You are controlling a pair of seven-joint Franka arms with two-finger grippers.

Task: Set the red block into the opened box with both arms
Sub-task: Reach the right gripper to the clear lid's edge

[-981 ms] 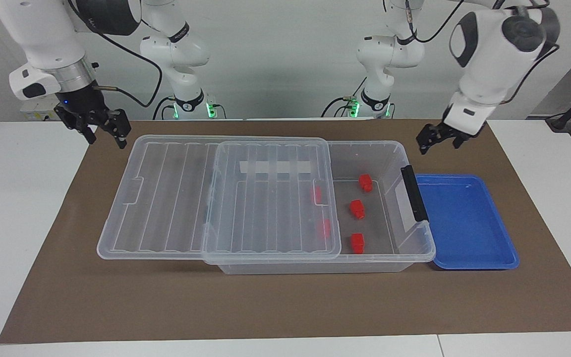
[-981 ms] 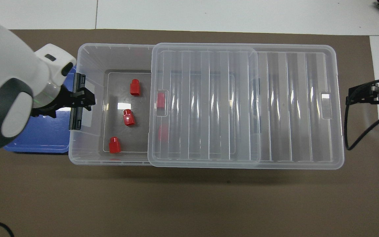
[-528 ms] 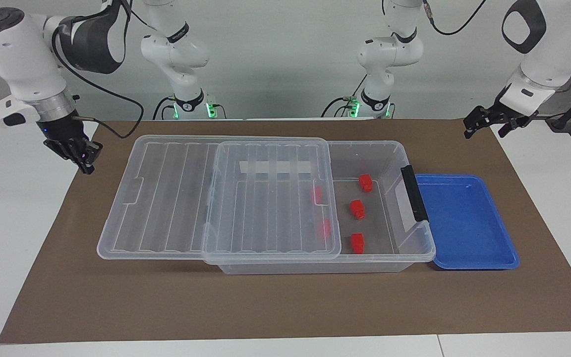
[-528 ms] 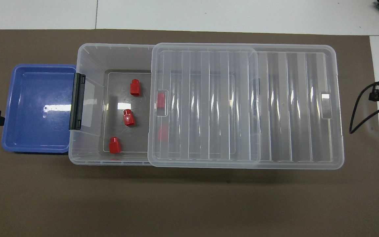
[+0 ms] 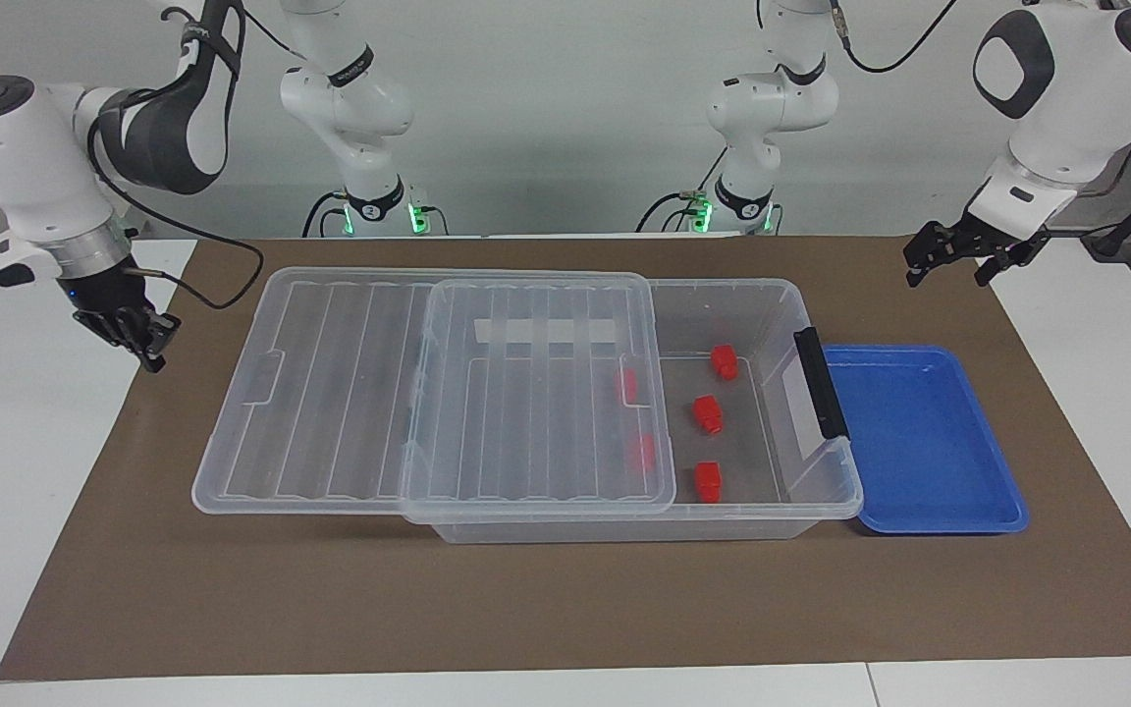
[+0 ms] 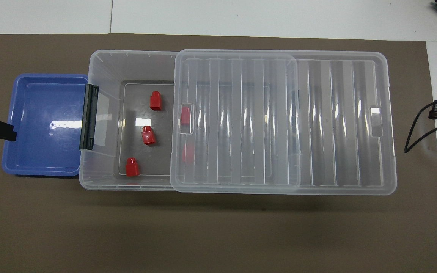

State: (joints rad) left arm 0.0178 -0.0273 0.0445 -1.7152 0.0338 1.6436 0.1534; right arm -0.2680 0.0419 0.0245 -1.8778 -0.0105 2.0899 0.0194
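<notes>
Over the mat's (image 5: 565,589) edge at the right arm's end, well apart from the box (image 5: 826,496): right gripper (image 5: 145,344), lowered and, within the last second, snapped fully shut on nothing. Over the other end, up above the mat near the blue tray (image 5: 997,520): left gripper (image 5: 946,267), pulled back from beside the black handle (image 5: 819,383), fingers spread wide and empty. Reads as the right arm coming down to work at the lid's end, so probably no placing left to do. Inside the box, unmoved: five red blocks, three in the uncovered part near the handle (image 5: 724,360) (image 5: 708,413) (image 5: 708,481), two more dimly seen through the lid (image 5: 629,385) (image 5: 641,452). Lid slid toward the right arm's end, resting on the box and overhanging it, leaving the handle end open. Nothing in the blue tray, just beside the box at the handle end. Judged not yet complete, the box still half open.
</notes>
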